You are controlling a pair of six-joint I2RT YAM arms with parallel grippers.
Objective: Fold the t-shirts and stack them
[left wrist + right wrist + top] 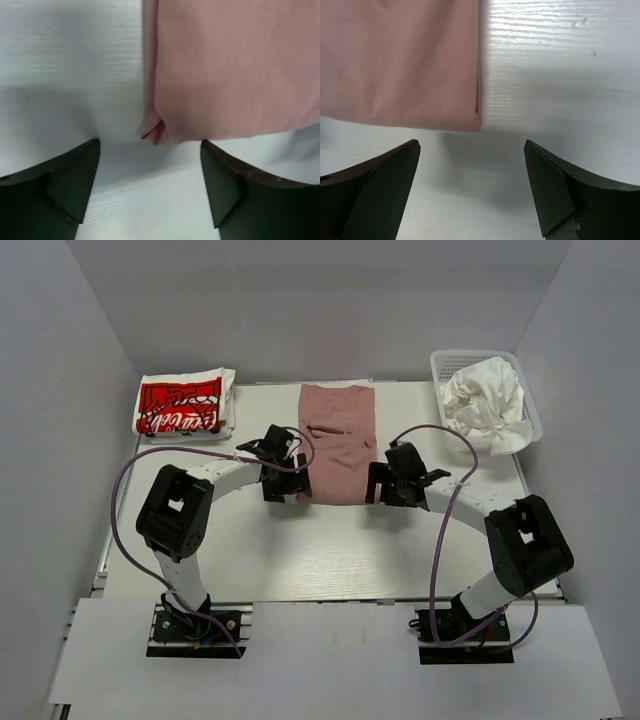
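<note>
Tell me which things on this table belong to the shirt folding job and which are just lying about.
Job: pink t-shirt; folded red-print t-shirt; crumpled white t-shirts.
Lying about: plastic basket holding the white ones.

The left arm [176,508] and the right arm [524,540] rise from the near edge, bend at the elbow and reach inward toward each other. The left pincer [288,483] points down, jaws spread wide and gripping nothing. The right pincer [383,485] mirrors it, equally wide and empty.
</note>
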